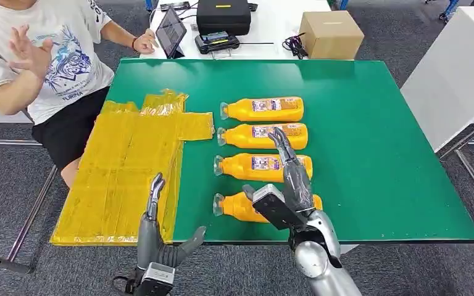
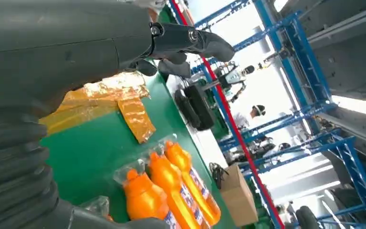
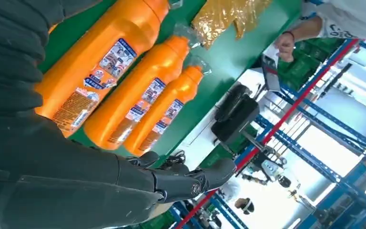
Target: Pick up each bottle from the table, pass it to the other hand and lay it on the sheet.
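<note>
Facing up, white-and-blue labels [image 1: 265,105] on four orange bottles [image 1: 262,110], writing unreadable.

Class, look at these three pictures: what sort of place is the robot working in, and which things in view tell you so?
Probably an industrial test hall or lab. Blue steel racking rises behind the green table, a person sits beside it, and a tablet and black case lie on a neighbouring white desk.

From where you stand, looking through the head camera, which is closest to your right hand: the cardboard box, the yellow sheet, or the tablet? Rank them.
From the right hand:
1. Yellow sheet, on the table to the hand's left.
2. Cardboard box, on the white table beyond the green one.
3. Tablet, also on the white table, further left, beside a person's hand.
</note>
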Robot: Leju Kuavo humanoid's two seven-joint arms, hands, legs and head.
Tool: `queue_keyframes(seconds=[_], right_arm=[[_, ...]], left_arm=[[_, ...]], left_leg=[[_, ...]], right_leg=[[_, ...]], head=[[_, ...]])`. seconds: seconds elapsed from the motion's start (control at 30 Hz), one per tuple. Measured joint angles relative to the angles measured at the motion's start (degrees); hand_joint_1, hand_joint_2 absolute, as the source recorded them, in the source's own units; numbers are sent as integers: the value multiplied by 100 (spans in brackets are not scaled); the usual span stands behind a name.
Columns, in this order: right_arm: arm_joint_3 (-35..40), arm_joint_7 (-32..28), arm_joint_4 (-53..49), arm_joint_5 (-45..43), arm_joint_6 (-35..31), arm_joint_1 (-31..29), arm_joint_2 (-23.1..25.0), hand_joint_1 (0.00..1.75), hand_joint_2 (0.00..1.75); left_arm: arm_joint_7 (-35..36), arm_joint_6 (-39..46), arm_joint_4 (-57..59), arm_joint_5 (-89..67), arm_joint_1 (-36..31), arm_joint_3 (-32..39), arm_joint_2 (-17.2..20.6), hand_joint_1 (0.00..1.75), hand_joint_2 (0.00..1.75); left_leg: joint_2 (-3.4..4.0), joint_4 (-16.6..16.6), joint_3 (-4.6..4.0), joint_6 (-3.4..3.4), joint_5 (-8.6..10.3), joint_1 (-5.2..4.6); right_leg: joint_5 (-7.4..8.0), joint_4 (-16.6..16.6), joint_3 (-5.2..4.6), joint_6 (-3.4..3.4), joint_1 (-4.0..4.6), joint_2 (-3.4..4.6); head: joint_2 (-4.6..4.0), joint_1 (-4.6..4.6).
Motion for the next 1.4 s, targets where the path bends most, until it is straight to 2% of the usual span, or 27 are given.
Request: queue_keyframes(seconds=[0.2,0.63,1.0,1.4], right_arm=[[-13,59,-57,63,-46,44,7,0,175],[-192,315,-131,-144,577,-106,-122,0,175],[-474,828,9,-983,1665,-886,-332,0,175],[-481,848,254,-1086,1749,-1111,-367,0,175]], left_arm=[[74,-284,-37,-212,-153,24,-88,0,175],[297,-501,-345,-588,-501,144,-195,0,175],[429,-848,-194,-276,-901,358,-273,0,175],[367,-898,-2,-223,-1016,479,-278,0,175]], left_leg=[[0,0,-1,0,0,-1],[0,2,0,4,3,-2],[0,3,-1,10,8,-6],[-1,2,-4,10,8,-6]], right_leg=[[0,0,1,0,-2,0],[1,0,1,1,-3,0],[6,2,2,7,-7,0],[7,2,1,8,-7,0]], head=[[0,2],[0,0],[0,0],[0,0]])
